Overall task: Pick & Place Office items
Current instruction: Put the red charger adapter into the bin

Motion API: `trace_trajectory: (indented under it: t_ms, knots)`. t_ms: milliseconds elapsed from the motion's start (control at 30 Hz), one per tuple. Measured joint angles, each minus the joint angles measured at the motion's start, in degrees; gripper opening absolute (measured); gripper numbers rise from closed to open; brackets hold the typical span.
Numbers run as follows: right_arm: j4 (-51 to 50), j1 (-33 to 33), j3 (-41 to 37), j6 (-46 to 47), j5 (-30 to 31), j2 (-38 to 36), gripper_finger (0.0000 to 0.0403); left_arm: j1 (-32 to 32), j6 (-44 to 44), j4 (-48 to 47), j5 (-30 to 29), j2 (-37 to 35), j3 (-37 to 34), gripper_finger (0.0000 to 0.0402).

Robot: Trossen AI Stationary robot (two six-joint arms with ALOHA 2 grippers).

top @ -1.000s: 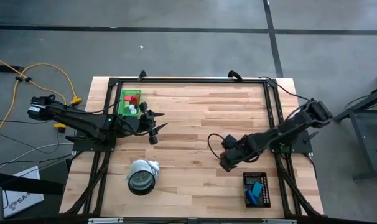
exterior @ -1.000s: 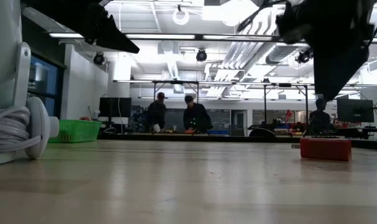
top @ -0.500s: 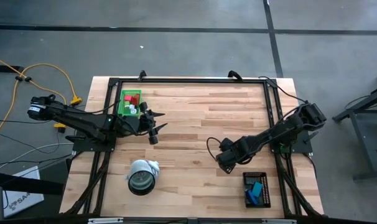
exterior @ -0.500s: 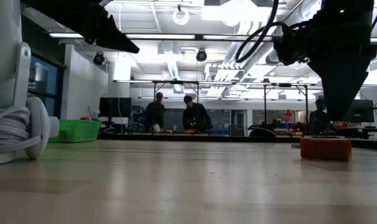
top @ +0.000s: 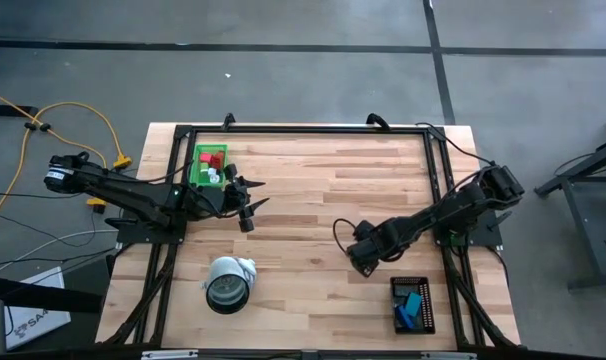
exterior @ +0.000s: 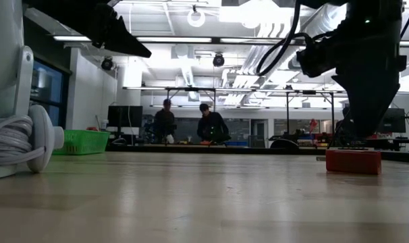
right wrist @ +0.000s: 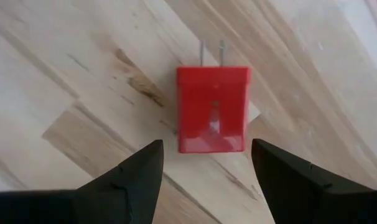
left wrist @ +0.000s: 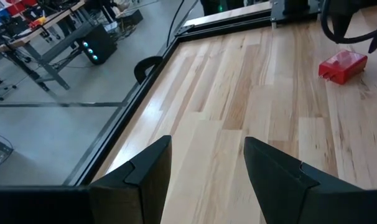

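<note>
A red block with two metal prongs [right wrist: 213, 109] lies flat on the wooden table; it also shows in the low view [exterior: 353, 162]. My right gripper [right wrist: 206, 147] is open just above it, pointing down, one finger on either side, touching nothing. In the high view my right gripper [top: 360, 257] hides the block. My left gripper [left wrist: 207, 155] is open and empty beside the green tray [top: 196, 170], which holds red blocks and white bits. The black tray [top: 412, 286] holds blue and teal bits.
A big white-and-grey round device [top: 228, 283] stands near the table's front left and fills the left of the low view [exterior: 15, 142]. A black frame [top: 303, 128] runs round the table. People stand in the room far behind the table [exterior: 208, 127].
My right gripper has come down toward the red block and shifted a little toward the table's left edge, staying open. The block has kept still.
</note>
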Motion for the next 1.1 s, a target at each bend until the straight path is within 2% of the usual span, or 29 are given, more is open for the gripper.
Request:
trace_trajectory:
  t_ms: [367,600,1100]
  knots:
    - [6.43,-0.30,0.00,-4.17,-0.18,-0.02,0.0231,0.00,-0.19,0.22,0.00,0.02,0.00,0.0193]
    - [6.92,-0.30,0.00,-3.63,1.65,-0.02,0.0231,0.00,-0.24,0.29,0.00,0.02,0.00,0.0193]
    - [9.12,-0.30,0.00,-3.88,0.58,-0.04,0.0231,0.00,-0.24,0.29,0.00,0.02,0.00,0.0193]
